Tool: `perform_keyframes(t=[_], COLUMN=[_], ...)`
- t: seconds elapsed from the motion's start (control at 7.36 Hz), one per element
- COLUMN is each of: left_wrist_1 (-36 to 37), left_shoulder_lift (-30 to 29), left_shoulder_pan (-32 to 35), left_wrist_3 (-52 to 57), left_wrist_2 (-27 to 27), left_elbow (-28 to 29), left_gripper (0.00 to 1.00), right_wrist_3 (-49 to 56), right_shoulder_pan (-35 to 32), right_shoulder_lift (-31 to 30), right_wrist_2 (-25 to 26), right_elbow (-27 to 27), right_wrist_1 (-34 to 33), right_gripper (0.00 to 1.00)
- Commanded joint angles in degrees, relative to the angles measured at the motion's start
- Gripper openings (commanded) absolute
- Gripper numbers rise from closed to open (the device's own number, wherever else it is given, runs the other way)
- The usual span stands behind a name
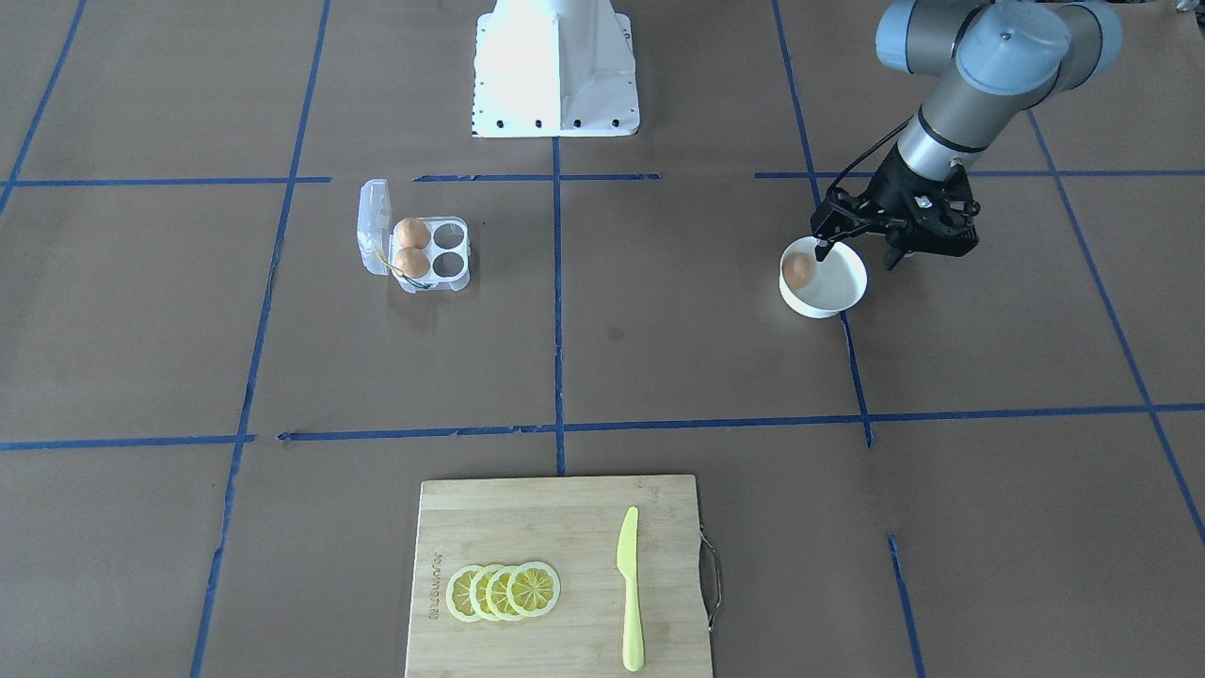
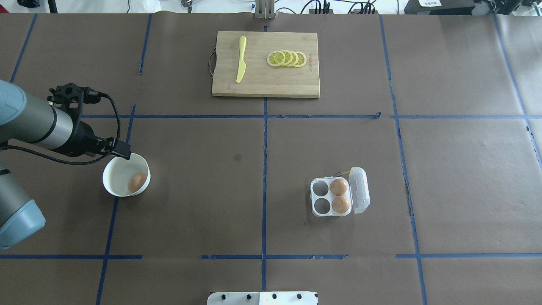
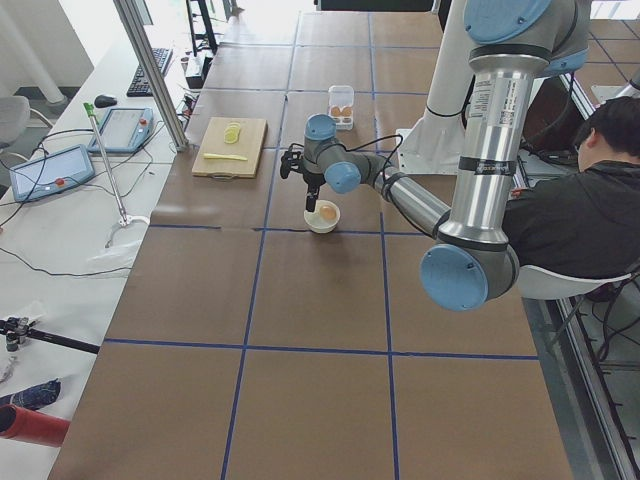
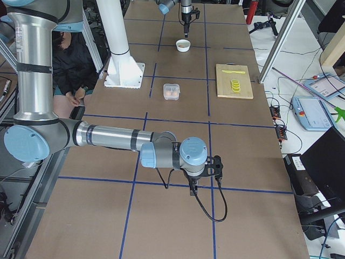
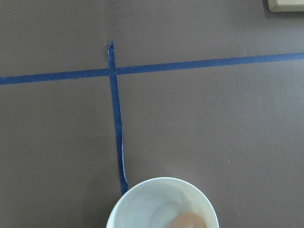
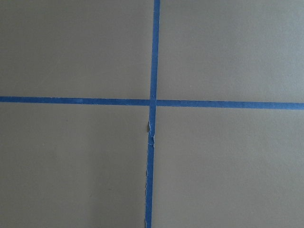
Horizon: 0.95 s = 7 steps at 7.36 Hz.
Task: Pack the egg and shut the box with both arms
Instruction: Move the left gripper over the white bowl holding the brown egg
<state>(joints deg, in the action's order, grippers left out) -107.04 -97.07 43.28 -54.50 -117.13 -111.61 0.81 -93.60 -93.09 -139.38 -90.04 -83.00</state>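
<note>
An orange-brown egg (image 1: 798, 270) lies in a round white bowl (image 1: 841, 303) on the table's left side; it also shows in the overhead view (image 2: 136, 181) and at the bottom of the left wrist view (image 5: 190, 221). My left gripper (image 1: 857, 252) hangs open and empty just above the bowl's robot-side rim. The clear egg box (image 2: 322, 196) stands open to the right of centre, lid (image 2: 360, 189) flipped outward, with two brown eggs (image 2: 339, 187) in the cells beside the lid. My right gripper (image 4: 194, 186) hovers over bare table far from the box; I cannot tell whether it is open or shut.
A wooden cutting board (image 2: 296, 82) with lemon slices (image 2: 287, 58) and a yellow knife (image 2: 241, 59) lies at the table's far edge. The white base block (image 1: 555, 71) stands at the robot side. A person (image 3: 585, 200) sits beside the table.
</note>
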Motion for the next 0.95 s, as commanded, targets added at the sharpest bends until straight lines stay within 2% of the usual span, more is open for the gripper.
perform_keyframes(t=[0.0, 0.27, 0.81], left_wrist_1=[-0.09, -0.09, -0.18], left_shoulder_lift=[-0.14, -1.98, -1.89], left_shoulder_pan=[-2.41, -3.56, -4.35], left_wrist_3=[-0.16, 0.10, 0.36], left_wrist_2=[1.02, 1.46, 1.46], left_elbow=[1.48, 4.11, 5.44], left_gripper=[0.93, 0.85, 0.83], right_wrist_3=[0.07, 0.07, -0.02], right_shoulder_pan=[0.00, 0.00, 0.00], right_shoulder_lift=[0.02, 0.19, 0.19], right_wrist_2=[-0.01, -0.01, -2.11], right_elbow=[-0.05, -0.05, -0.31], right_wrist_1=[0.29, 0.30, 0.30], right_gripper=[1.00, 1.00, 1.00])
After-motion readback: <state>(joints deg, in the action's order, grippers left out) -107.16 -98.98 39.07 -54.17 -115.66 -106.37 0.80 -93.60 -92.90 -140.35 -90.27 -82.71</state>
